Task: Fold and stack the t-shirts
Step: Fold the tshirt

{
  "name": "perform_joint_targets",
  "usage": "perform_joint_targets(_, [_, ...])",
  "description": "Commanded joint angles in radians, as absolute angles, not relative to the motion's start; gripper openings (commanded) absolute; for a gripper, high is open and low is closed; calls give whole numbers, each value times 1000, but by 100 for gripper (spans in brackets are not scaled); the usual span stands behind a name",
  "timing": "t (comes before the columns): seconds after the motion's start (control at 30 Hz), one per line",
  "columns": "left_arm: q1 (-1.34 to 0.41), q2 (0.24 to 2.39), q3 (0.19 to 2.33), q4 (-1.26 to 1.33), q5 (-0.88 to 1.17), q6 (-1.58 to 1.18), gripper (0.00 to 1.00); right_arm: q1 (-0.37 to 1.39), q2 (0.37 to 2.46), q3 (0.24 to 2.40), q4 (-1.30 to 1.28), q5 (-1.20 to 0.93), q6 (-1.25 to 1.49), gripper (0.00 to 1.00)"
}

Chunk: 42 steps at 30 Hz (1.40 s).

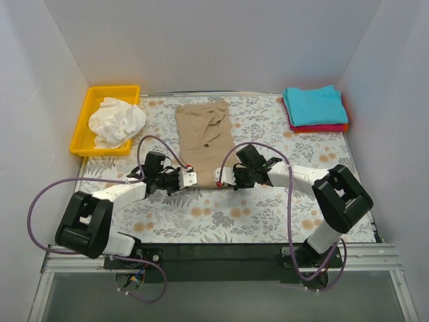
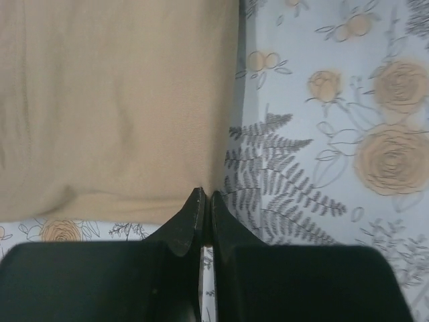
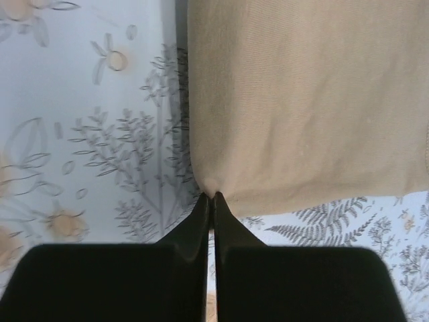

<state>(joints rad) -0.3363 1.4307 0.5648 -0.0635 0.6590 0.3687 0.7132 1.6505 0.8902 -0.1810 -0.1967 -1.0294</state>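
Tan-khaki cloth t-shirt (image 1: pixel 204 131) lies mid-table, narrowed to a long strip. The left gripper (image 1: pixel 190 178) and right gripper (image 1: pixel 219 178) each clench a near corner. The crosswise fold likely comes next: lift evenly and carry the hem away.

Both arms are the same build: the left arm (image 1: pixel 117 194) and right arm (image 1: pixel 298 176) have smooth white link shells with chunky black joint housings between them. Each one trails a mauve cable (image 1: pixel 289 215). The left gripper (image 1: pixel 194 179) and right gripper (image 1: pixel 216 177) have white bodies with a little red mark. Up close the fingers (image 2: pixel 191 221) are matte black wedges tapering to thin tips. The bases are bolted to a black plate (image 1: pixel 214 253).
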Motion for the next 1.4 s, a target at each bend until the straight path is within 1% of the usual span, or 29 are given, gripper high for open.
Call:
perform_joint_targets(0.0, [-365,1300,558,-279,732,397,0,738,1550,922,-349,-273,-945,1])
perform_joint_targets(0.03, [-368,1277,557,-354,745,402,0,745,1531,923,-369,-278,-930,1])
perform_joint_targets(0.23, [-380,1037,535,-570,845,365,0,827,1352,901,-508,-339,-827,1])
perform_joint_targets(0.27, [-382,967,537,-601,853,364,0,839,1327,893,-541,-345,-821,1])
perform_joint_targets(0.4, [-387,817,570,-751,908,357,0,883,1212,905,-617,-345,-792,1])
perform_joint_targets(0.53, [-387,744,630,-874,907,296,0,894,1175,968,-678,-342,-775,1])
perform_joint_targets(0.63, [-385,721,688,-826,864,163,0,891,1174,1028,-699,-310,-764,1])
perform_joint_targets(0.67, [-382,719,701,-799,830,85,0,893,1175,1043,-698,-299,-767,1])
perform_joint_targets(0.77, [-358,730,748,-733,830,8,0,877,1192,1110,-701,-282,-779,1])
perform_joint_targets(0.93, [-322,801,796,-623,824,-43,0,784,1293,1233,-700,-301,-836,1])
perform_joint_targets(1.07, [-200,906,810,-563,893,-28,0,730,1374,1322,-698,-331,-867,1])
perform_joint_targets(1.1, [-145,958,828,-545,914,-35,0,713,1409,1337,-698,-334,-874,1])
perform_joint_targets(1.17, [-89,1023,856,-496,926,-70,0,697,1458,1385,-695,-342,-894,1])
perform_joint_targets(1.2, [-72,1084,894,-489,939,-69,0,677,1476,1400,-693,-350,-900,1])
perform_joint_targets(1.27, [-46,1130,926,-479,982,-45,0,660,1528,1440,-693,-356,-916,1])
perform_joint_targets(1.37, [-38,1204,957,-422,991,-44,0,632,1597,1509,-692,-365,-934,1])
